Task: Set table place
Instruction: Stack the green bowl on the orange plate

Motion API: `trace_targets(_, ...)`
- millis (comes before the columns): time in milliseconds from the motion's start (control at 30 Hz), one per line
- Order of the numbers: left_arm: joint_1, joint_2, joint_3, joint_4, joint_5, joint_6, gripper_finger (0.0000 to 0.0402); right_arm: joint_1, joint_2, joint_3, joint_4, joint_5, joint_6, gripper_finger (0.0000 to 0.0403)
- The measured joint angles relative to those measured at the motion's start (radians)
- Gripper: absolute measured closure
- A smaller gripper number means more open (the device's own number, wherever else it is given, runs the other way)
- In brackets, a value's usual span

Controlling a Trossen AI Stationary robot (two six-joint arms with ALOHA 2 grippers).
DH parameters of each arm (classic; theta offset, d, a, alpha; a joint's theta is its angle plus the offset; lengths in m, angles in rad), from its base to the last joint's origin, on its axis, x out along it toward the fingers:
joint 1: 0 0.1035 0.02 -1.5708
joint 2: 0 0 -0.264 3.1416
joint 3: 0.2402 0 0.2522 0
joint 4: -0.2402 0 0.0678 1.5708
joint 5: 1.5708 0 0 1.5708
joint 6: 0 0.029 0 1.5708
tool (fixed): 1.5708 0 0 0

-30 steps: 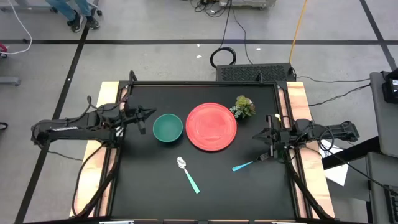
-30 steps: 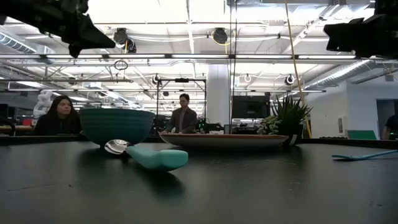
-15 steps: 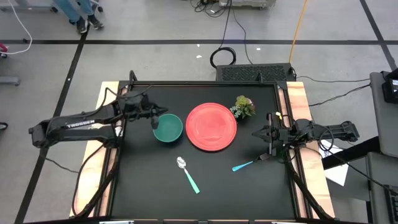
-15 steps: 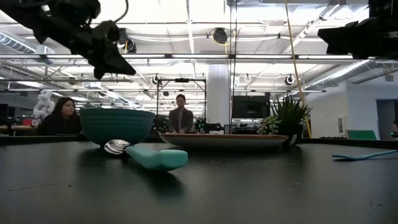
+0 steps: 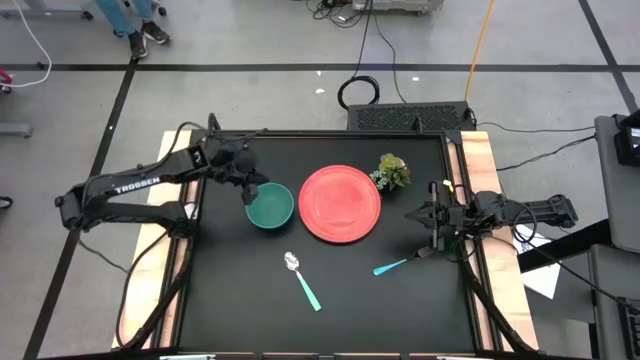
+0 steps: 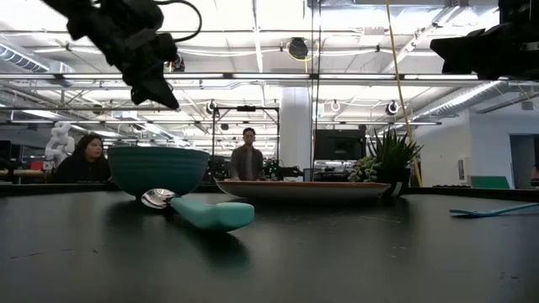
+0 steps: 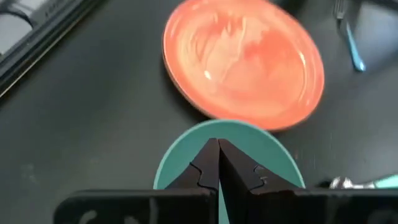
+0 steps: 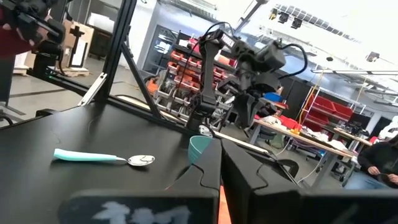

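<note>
The red plate (image 5: 340,203) looks stiff and slippery; take its rim. Both the left gripper (image 5: 251,190) and right gripper (image 5: 411,217) are pressed together, empty.

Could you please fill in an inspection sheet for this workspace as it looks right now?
Surface: black table, pale strips on both short sides.
Job's things: red plate flat at centre; teal bowl, spoon, fork lie apart from it.
Clutter: small potted plant beside the plate.
Tools: left tool shut, above the bowl's edge; right tool shut, waiting at the right side.
Cables: coiled cable on the floor behind the table.
Surroundings: two people beyond the table.
</note>
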Motion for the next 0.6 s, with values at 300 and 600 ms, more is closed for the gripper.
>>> trace_targets(300, -0.004, 0.098, 0.082, -0.103, -0.04, 0.026, 0.0394, 0.0, 0.0, 0.0, -0.003, 0.0, 0.015, 0.0403)
trace_targets(600, -0.034, 0.149, 0.103, -0.195, -0.027, 0.091, 0.0394, 0.0, 0.0, 0.0, -0.004, 0.0, 0.015, 0.0403)
